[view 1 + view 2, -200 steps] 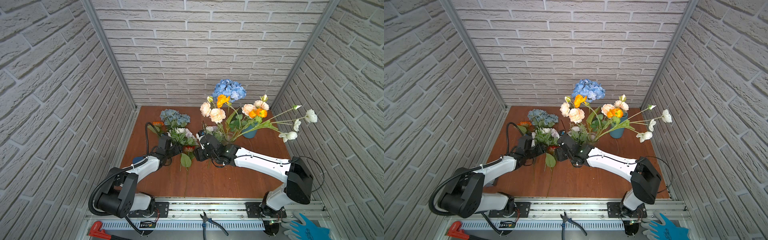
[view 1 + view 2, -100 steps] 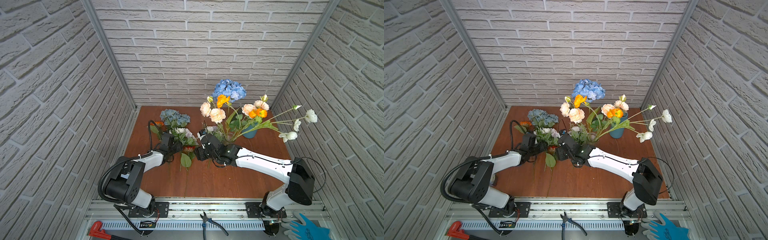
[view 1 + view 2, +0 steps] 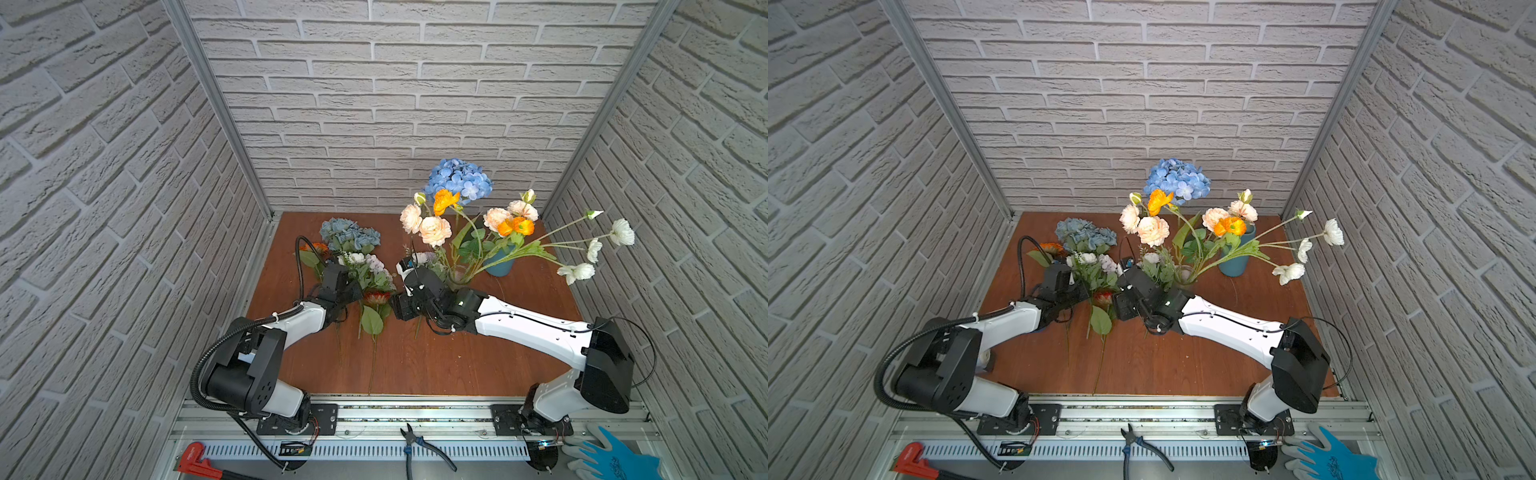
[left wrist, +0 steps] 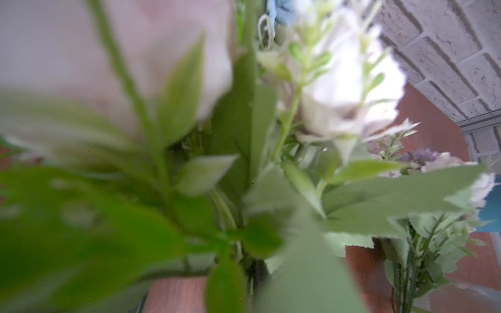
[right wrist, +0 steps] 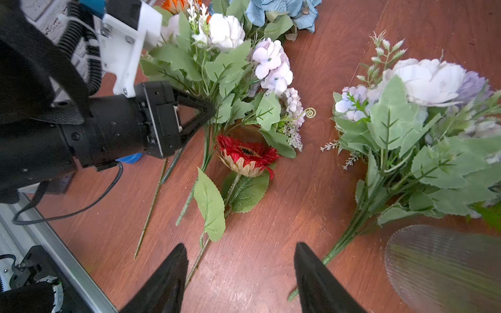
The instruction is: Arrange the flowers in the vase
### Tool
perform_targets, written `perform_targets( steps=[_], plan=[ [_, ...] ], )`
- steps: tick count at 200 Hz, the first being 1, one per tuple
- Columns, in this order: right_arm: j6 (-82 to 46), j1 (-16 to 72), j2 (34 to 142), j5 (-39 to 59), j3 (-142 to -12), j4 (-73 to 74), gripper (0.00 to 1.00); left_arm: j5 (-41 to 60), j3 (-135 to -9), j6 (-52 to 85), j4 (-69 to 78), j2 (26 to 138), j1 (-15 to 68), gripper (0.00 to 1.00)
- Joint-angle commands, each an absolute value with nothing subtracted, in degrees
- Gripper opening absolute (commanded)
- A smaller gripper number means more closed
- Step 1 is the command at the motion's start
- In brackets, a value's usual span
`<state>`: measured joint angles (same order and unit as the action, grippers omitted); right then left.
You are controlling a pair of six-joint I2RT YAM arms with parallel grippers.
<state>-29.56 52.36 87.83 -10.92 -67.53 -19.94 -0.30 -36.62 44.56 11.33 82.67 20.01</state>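
Peach, orange, blue and white flowers (image 3: 457, 216) stand in a clear ribbed glass vase (image 3: 458, 277) (image 5: 444, 268). Loose flowers lie on the brown table: a blue hydrangea (image 3: 350, 235), an orange daisy (image 3: 318, 248), a red daisy (image 3: 376, 297) (image 5: 248, 151) and a lilac-white bunch (image 3: 370, 266) (image 5: 230, 62). My left gripper (image 3: 358, 291) (image 5: 210, 111) is shut on that bunch's stems; leaves fill the left wrist view and hide its fingers. A second lilac-white bunch (image 5: 406, 108) lies beside the vase. My right gripper (image 3: 398, 309) (image 5: 238, 246) hangs open over bare wood between the red daisy's stem and the second bunch's stem.
A teal vase (image 3: 498, 264) stands just behind the glass one. Brick walls close in three sides. Pliers (image 3: 419, 440), a red wrench (image 3: 195, 457) and a blue glove (image 3: 615, 453) lie along the front rail.
My left gripper has closed on the lilac-white bunch's stems, and the left arm has swung in toward the flowers. The right arm has stayed put.
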Motion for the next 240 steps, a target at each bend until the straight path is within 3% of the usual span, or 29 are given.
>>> perform_targets(
  steps=[1,62,148,240],
  plan=[
    [-28.7,52.8,85.5,-12.0,-66.9,-19.6,0.64,-2.8,-37.4,43.1,12.2,79.7,20.0,0.07],
    [-28.5,52.8,84.4,-12.7,-66.6,-19.6,0.64,-3.0,-37.5,39.5,11.4,76.1,16.6,0.01],
    [-26.7,52.7,83.3,-13.3,-69.4,-19.2,0.65,10.0,-40.3,42.8,14.0,67.6,12.7,0.0],
    [-22.8,52.5,83.6,-0.3,-75.8,-11.9,0.68,15.3,-42.2,42.1,23.8,59.6,14.7,0.0]
  ],
)
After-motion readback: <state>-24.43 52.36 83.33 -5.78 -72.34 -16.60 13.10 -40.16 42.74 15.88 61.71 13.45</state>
